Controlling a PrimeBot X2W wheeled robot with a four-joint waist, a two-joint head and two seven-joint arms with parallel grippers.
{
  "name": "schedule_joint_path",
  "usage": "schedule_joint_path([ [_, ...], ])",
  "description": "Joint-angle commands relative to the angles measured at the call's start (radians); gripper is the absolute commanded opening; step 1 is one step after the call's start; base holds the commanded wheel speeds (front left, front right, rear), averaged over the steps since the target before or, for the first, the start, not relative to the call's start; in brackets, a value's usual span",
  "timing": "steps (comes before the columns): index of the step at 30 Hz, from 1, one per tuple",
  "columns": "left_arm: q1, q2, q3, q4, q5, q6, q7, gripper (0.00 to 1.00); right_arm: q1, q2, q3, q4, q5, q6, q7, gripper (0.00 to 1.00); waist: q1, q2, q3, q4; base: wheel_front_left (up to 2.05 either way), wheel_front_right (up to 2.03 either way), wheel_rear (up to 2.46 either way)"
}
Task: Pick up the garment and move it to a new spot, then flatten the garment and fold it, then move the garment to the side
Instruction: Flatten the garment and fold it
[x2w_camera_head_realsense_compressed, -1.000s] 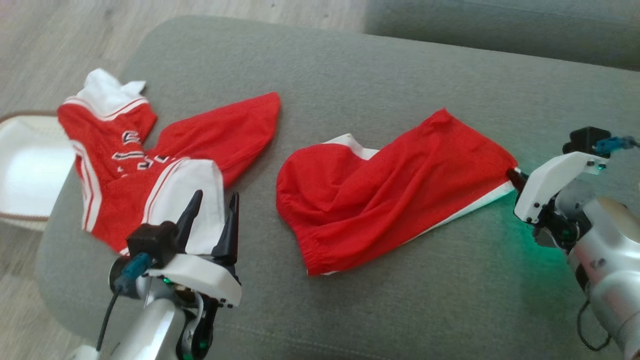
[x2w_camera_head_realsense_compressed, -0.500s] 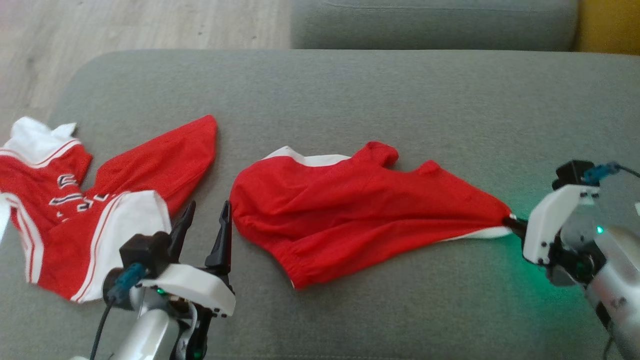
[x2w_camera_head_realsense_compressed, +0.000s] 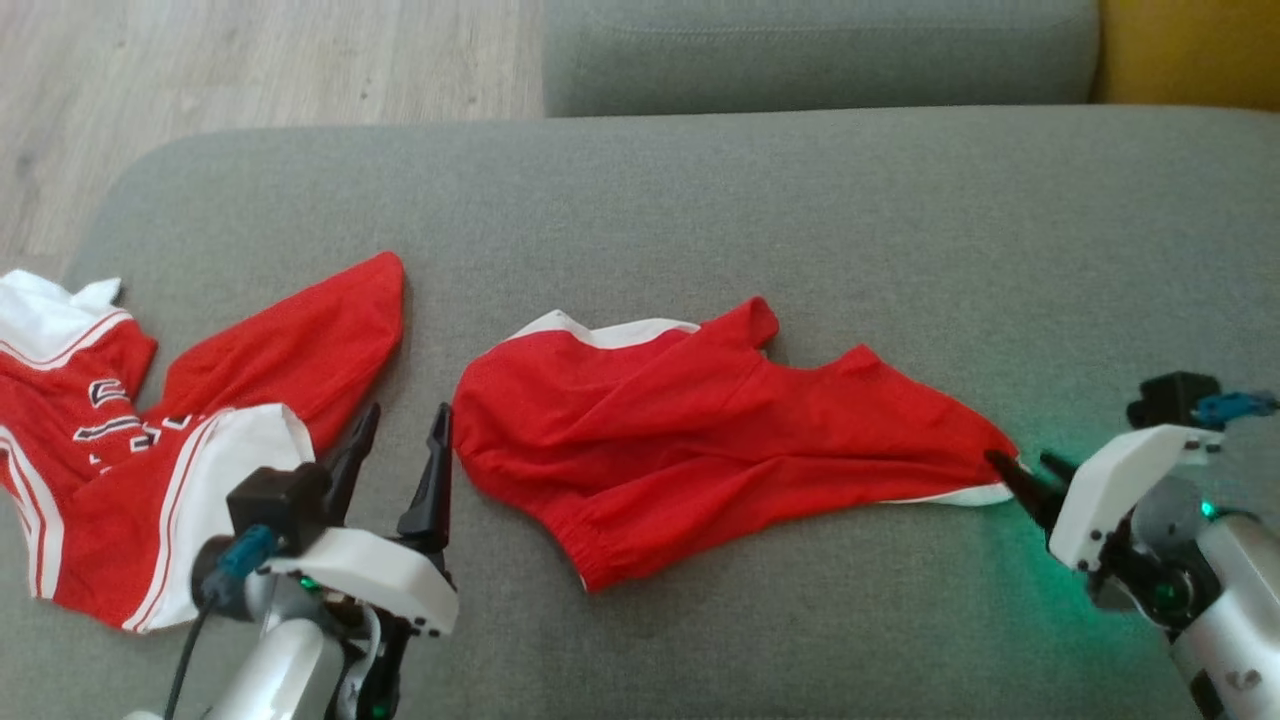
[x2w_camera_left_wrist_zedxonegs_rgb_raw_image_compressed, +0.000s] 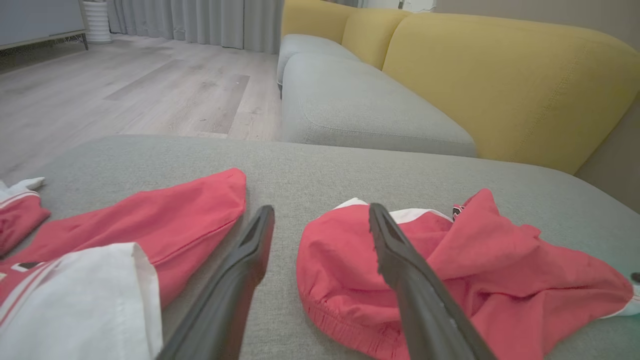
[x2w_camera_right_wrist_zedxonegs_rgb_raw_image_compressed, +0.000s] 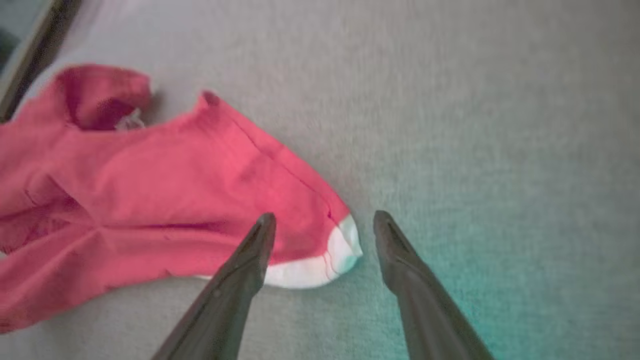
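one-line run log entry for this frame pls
shorts: wrinkled, unfolded, on cushion | right end effector: open at hem corner | left end effector: open near waistband

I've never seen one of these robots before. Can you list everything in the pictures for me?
Shorts: one, red with white trim, crumpled mid-cushion.
Jersey: one, red and white, cushion's left end.
Cushion: one, grey, under both garments.
Sofa seat: one, grey, behind the cushion.
Backrest: one, yellow, behind the seat.
Floor: pale wood, far left.
Left claw: one, dark, open, between Jersey and Shorts.
Right claw: one, dark, open, at the Shorts' right corner.
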Motion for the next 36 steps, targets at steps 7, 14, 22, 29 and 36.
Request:
schedule_joint_path([
  [7, -0.001, 0.05, 0.04, -0.07, -0.003, 0.015, 0.022, 1.0, 0.063, 0.049, -0.167, -0.23, -0.105, -0.001, -0.249, 1.0, 0.0, 0.0, -0.026, -0.009, 0.0, 0.0, 0.0],
  [14, 0.046, 0.061, 0.0, -0.166, -0.097, -0.039, 0.194, 1.0, 0.212, 0.199, -0.302, -0.397, -0.241, -0.001, -0.41, 1.0, 0.0, 0.0, -0.02, -0.014, 0.0, 0.0, 0.0],
  [22, 0.082, 0.083, -0.053, -0.253, -0.309, -0.097, 0.545, 1.0, 0.247, 0.28, -0.342, -0.492, -0.353, -0.001, -0.439, 1.0, 0.0, 0.0, 0.026, -0.044, 0.0, 0.0, 0.0],
  [29, 0.075, 0.088, -0.052, -0.251, -0.405, -0.107, 0.659, 1.0, 0.245, 0.312, -0.359, -0.517, -0.376, -0.001, -0.423, 1.0, 0.0, 0.0, 0.065, -0.087, 0.0, 0.0, 0.0],
  [36, 0.02, 0.084, 0.001, -0.235, -0.459, -0.151, 0.631, 0.0, 0.236, 0.328, -0.364, -0.517, -0.384, -0.001, -0.428, 1.0, 0.0, 0.0, 0.085, -0.115, 0.0, 0.0, 0.0],
])
